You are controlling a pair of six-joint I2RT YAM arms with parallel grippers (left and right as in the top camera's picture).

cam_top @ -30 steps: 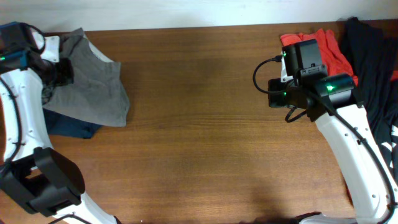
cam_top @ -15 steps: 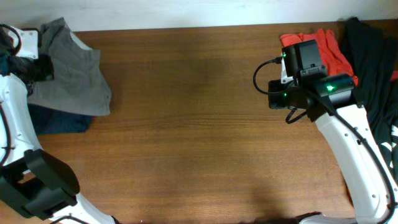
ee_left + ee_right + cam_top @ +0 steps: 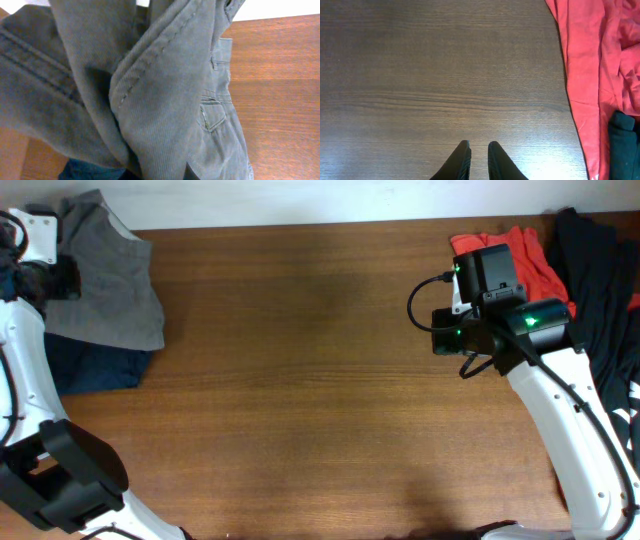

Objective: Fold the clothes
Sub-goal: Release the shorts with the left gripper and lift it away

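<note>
My left claw [image 3: 52, 280]: clamped on the grey-olive cotton shorts [image 3: 165, 100], fingers buried in cloth
Shorts: bunched at the brown wooden table's [image 3: 300, 380] far-left corner, lying over a dark navy folded garment [image 3: 95, 366]
My right claw [image 3: 479, 150]: barely a gap, empty, over bare wood beside a red-orange garment [image 3: 600, 75]

At the rear left corner of the brown wooden table [image 3: 300, 380], grey-olive cotton shorts [image 3: 105, 285] lie partly on a dark navy folded garment [image 3: 95, 365]. At the rear right corner, a crumpled red-orange garment [image 3: 535, 265] lies just left of a black cloth heap [image 3: 600, 270].
</note>
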